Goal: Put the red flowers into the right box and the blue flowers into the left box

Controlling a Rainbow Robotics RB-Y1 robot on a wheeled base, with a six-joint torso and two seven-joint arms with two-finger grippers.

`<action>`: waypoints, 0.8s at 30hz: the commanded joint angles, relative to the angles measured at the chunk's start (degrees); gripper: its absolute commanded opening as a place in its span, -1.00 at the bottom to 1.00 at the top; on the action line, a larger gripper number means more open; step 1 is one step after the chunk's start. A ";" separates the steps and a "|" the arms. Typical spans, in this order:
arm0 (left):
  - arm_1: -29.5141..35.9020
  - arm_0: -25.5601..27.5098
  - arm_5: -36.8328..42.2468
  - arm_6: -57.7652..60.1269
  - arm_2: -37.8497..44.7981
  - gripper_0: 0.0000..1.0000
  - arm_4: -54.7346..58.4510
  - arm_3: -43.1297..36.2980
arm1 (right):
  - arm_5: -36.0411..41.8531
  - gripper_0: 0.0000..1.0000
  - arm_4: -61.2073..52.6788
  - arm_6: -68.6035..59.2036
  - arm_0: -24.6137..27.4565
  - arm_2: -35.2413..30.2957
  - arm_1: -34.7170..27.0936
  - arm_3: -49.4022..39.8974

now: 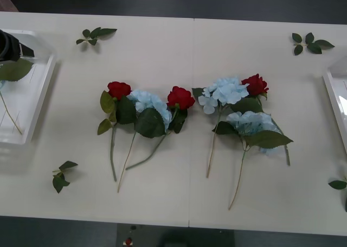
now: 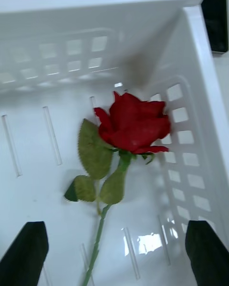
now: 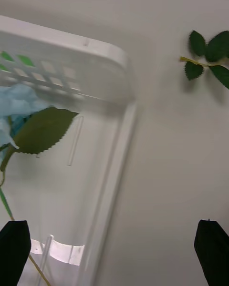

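left pincer (image 3: pixel 114 255) agape, right pincer (image 2: pixel 117 252) agape

We see the right box (image 2: pixel 191 52) as glossy white perforated plastic, glare on its floor. The red flowers (image 1: pixel 180 97) look like matt cloth, as do the fluffy blue flowers (image 1: pixel 227 89). The tabletop (image 1: pixel 162 51) is smooth, matt off-white.
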 commanded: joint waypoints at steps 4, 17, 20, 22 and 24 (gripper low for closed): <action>0.23 -0.49 6.01 0.45 -3.09 1.00 2.47 -11.31 | 11.85 1.00 -3.98 2.52 -1.66 -1.11 -0.06 -14.97; -5.74 -0.58 2.76 7.13 -14.43 1.00 -6.23 -19.22 | 16.34 1.00 -9.34 3.49 -1.75 8.47 6.27 -27.98; -6.97 -0.49 1.70 7.65 -16.19 1.00 -7.90 -19.22 | 14.93 1.00 -9.87 3.57 -1.75 11.55 6.62 -28.60; -7.94 -0.58 1.70 8.01 -17.51 1.00 -9.48 -19.22 | 13.79 1.00 -9.78 3.49 -1.84 14.01 7.14 -29.12; -8.82 -0.76 1.61 8.27 -19.26 1.00 -11.42 -19.22 | 12.64 1.00 -9.34 3.31 -1.92 16.20 7.76 -29.39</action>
